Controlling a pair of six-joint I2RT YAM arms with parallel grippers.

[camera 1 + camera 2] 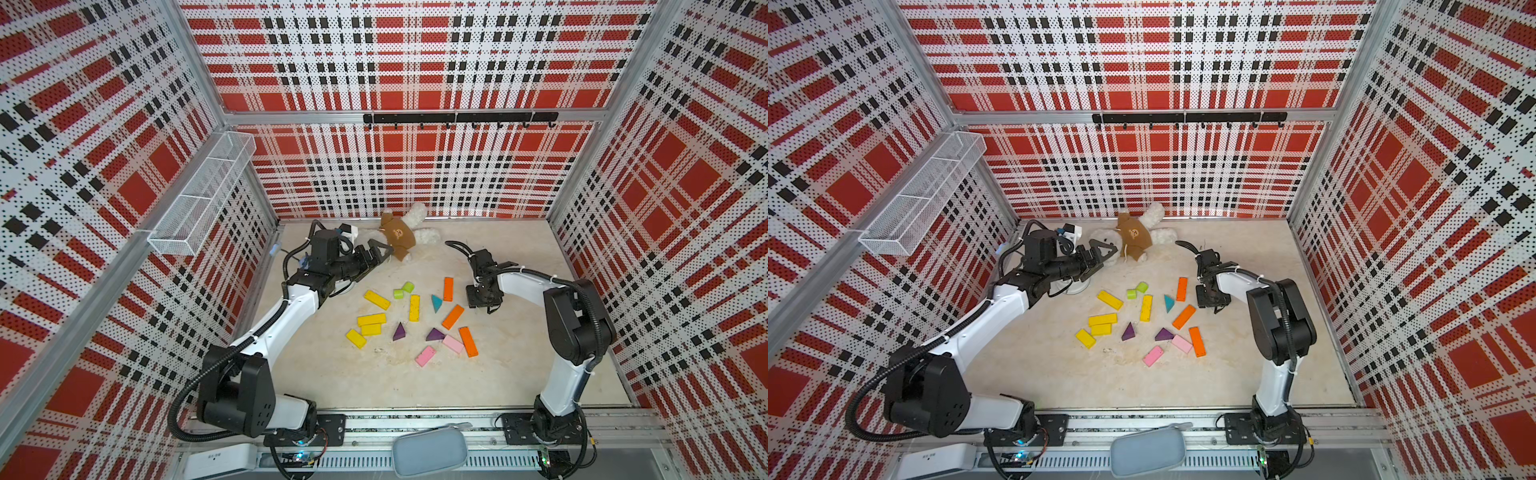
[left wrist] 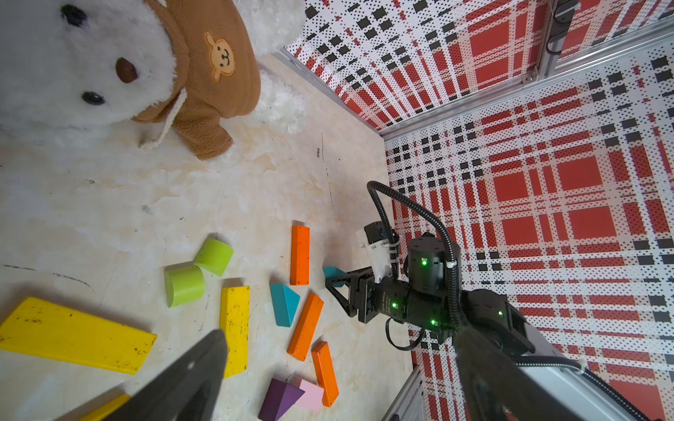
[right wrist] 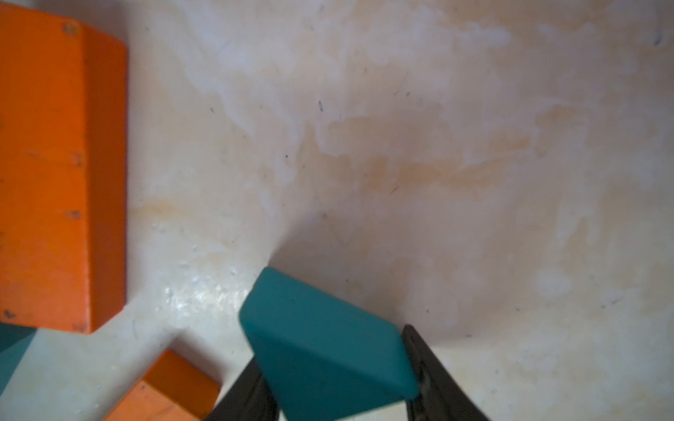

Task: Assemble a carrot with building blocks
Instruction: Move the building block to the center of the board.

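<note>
The right fingers (image 3: 437,382) pinch a teal triangle (image 3: 324,346) beside an orange block (image 3: 54,164); the left fingers (image 2: 182,382) stand wide, empty.

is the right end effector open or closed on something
Closed on a teal triangle: the right end effector has fingers against both its sides.

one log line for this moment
right gripper: closed on teal triangular block | left gripper: open, empty | orange rectangular blocks: loose on table
</note>
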